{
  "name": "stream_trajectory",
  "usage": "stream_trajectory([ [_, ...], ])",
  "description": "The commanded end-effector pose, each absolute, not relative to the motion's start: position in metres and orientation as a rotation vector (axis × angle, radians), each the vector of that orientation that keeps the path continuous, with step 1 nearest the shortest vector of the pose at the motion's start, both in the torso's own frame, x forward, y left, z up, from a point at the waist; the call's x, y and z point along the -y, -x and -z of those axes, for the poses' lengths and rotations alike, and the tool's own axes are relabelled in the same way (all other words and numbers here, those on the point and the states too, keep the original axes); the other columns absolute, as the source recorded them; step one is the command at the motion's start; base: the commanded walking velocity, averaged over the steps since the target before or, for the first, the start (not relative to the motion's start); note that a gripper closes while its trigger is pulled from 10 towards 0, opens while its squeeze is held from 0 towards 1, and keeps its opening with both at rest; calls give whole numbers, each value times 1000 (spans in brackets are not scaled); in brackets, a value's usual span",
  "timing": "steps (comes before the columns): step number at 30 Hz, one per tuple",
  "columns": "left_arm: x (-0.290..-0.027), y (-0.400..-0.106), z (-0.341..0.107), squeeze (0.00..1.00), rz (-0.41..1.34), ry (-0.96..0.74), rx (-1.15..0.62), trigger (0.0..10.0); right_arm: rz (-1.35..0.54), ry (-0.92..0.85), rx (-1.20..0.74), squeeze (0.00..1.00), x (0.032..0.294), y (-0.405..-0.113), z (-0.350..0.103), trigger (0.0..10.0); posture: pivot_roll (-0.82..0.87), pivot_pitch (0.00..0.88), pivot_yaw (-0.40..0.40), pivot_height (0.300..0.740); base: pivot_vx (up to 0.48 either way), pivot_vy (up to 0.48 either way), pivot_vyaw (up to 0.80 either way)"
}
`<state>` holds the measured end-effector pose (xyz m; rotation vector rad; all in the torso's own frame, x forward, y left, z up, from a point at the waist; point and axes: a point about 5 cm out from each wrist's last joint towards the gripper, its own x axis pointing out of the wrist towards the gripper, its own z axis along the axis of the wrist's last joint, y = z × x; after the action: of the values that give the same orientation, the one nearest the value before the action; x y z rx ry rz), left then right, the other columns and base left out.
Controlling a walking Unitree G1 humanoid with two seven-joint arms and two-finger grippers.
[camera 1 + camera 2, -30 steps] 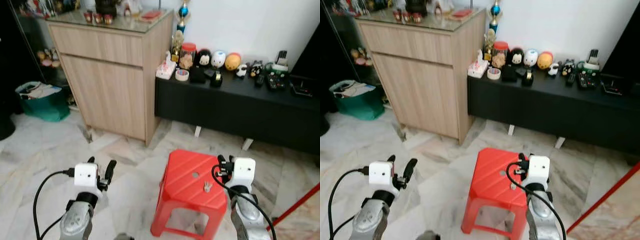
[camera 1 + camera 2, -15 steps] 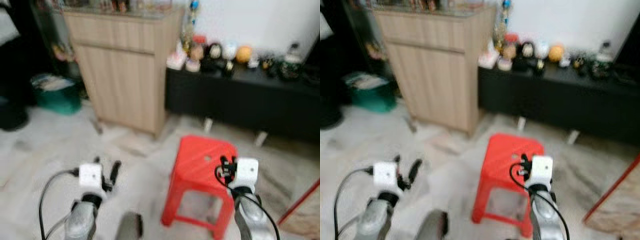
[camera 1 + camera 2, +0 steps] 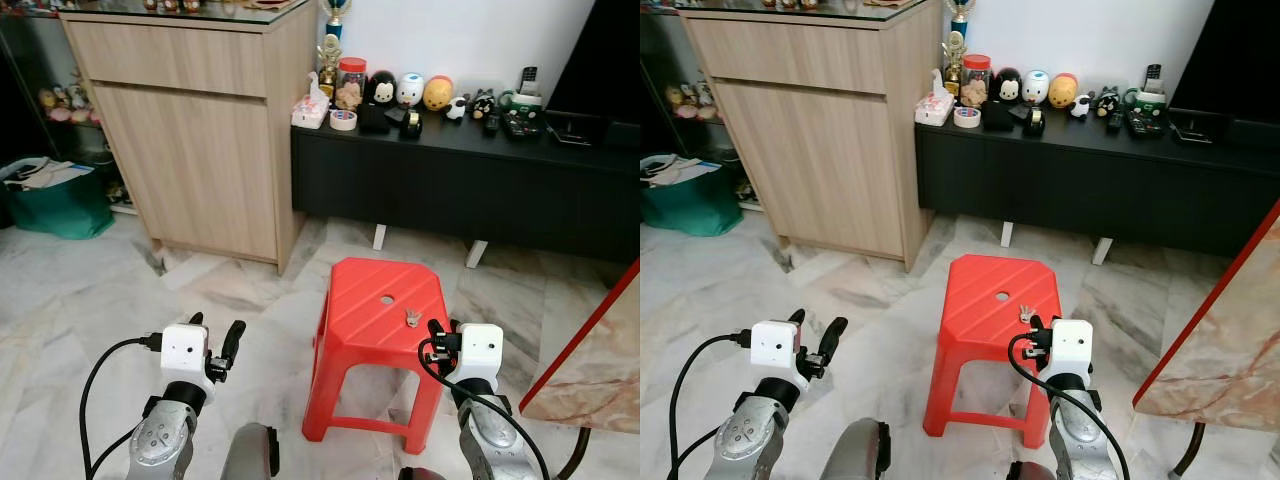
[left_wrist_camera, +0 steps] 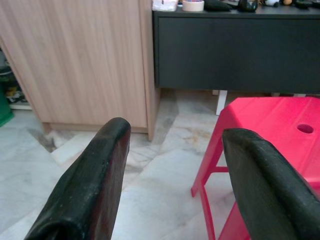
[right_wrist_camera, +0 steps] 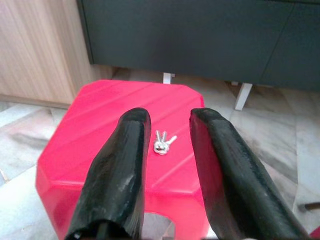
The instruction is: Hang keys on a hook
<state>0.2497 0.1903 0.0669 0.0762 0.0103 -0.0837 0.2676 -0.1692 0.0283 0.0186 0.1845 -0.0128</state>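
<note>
Right pincer [image 5: 167,150] is hovering low in front of the red stool [image 3: 375,320], its two black fingers parted a little and holding nothing — the keys [image 5: 162,141] are lying between them in the wrist view, well short of contact, on the stool's top near its small round hole [image 3: 387,299]. Left pincer [image 4: 172,170] is hanging wide open and empty beside the stool's corner, over the marble floor [image 3: 90,270].

By my judgement the task is barely starting: the keys are not yet being picked up, and no hook is showing anywhere among the wooden cabinet [image 3: 195,130] or the black surface [image 3: 470,150] crowded with figurines. Still to come are the grasp, the carrying and the hanging.

Compared with a second ago, the camera is sitting further back and the blur of half a second ago is gone; the stool is showing whole, with a marble slab with a red edge [image 3: 590,350] entering on the right.
</note>
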Motion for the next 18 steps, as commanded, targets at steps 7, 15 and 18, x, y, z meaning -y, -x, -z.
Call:
stream_trajectory([
  [7,-188,-252,-71,0,97,-63,3,10000,12,-14,-195,0,171,-269,-28,10000,83,0,-51,628,210,0,78],
  [15,-188,-252,-72,0,101,-61,3,10000,23,-31,-201,0,172,-269,-27,10000,82,0,-51,628,252,0,300],
  [18,-188,-252,-71,0,103,-60,1,10000,23,-30,-200,0,172,-269,-27,10000,82,0,-51,628,252,0,0],
])
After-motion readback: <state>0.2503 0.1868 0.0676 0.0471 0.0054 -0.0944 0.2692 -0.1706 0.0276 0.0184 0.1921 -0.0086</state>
